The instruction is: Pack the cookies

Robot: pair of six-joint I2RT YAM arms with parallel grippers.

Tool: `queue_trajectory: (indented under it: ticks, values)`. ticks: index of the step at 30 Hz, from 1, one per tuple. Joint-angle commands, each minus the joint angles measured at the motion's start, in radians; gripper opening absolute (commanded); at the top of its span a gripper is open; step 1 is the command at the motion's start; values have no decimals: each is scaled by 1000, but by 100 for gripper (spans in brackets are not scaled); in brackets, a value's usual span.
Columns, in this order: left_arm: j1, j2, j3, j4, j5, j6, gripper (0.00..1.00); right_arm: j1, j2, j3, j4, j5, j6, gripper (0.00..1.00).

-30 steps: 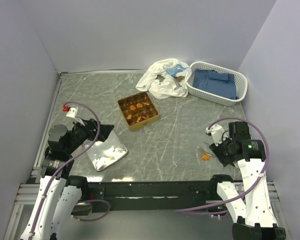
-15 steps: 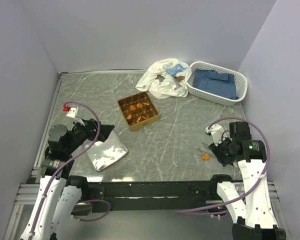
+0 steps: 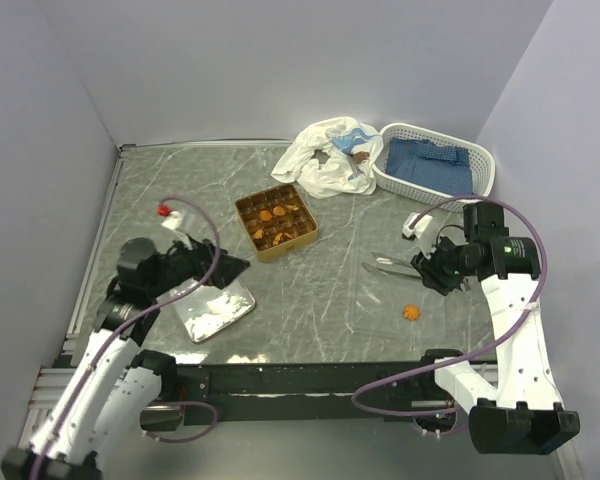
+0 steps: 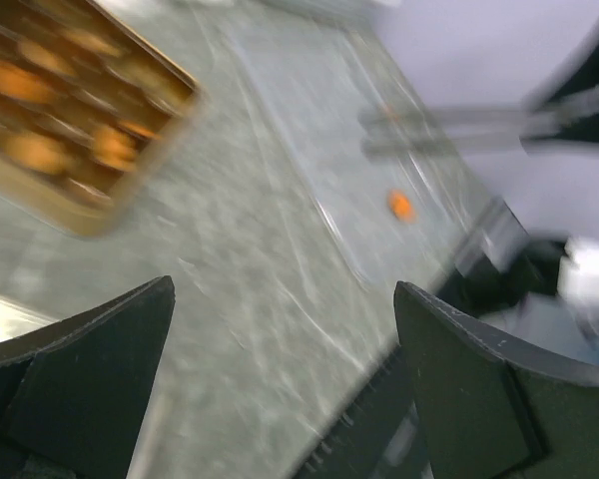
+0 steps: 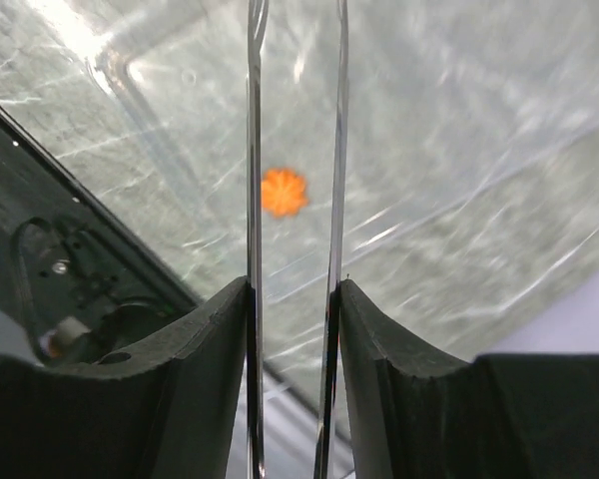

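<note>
One small orange scalloped cookie (image 3: 411, 312) lies loose on a clear plastic sheet (image 3: 365, 305) at the front right. Several more cookies (image 3: 272, 225) sit in the square golden-brown divided tin (image 3: 298, 237). My right gripper (image 3: 427, 270) is shut on metal tongs (image 3: 383, 266) held above the table; their tips point left, beyond the loose cookie. In the right wrist view the cookie (image 5: 283, 192) shows between the two tong blades (image 5: 252, 150), below them, with the gripper (image 5: 293, 289) clamping them. My left gripper (image 3: 232, 268) is open and empty, over the silver lid (image 3: 215, 308). The left wrist view is blurred; its gripper (image 4: 285, 379) is open, with the tin (image 4: 90, 215) and cookie (image 4: 401, 205) ahead.
A white plastic bag (image 3: 325, 158) and a white basket (image 3: 420, 190) with blue cloth stand at the back right. Walls close in the table on the left, back and right. The black frame rail (image 3: 300, 378) runs along the near edge.
My right arm has lifted and swung back and left, carrying the tongs away from the loose cookie. My left arm has reached forward and to the right over the silver lid.
</note>
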Motion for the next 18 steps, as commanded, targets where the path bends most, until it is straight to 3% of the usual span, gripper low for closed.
queue_trajectory:
  ticks: [1, 3, 6, 9, 13, 15, 17, 18]
  values:
    - [-273, 91, 25, 59, -86, -30, 98, -4, 49, 99, 8, -140, -164, 46]
    - [-435, 131, 21, 108, -148, -103, 97, -5, 90, 116, 47, -180, -118, 45]
    - [-585, 150, -30, 261, -295, -232, 97, -4, 113, 129, 122, -276, 55, 44]
    - [-669, 130, -113, 448, -439, -364, 97, -5, 66, 58, 298, -413, 287, 44]
    - [-716, 175, -188, 715, -577, -504, 96, -4, -8, -119, 684, -628, 708, 44]
    - [-735, 252, -185, 852, -635, -539, 97, -4, -28, -172, 900, -768, 857, 44]
    - [-738, 342, -168, 931, -663, -565, 96, -4, -31, -247, 1072, -833, 1132, 44]
    - [-738, 375, -159, 983, -676, -562, 96, -2, -28, -308, 1298, -884, 1245, 44]
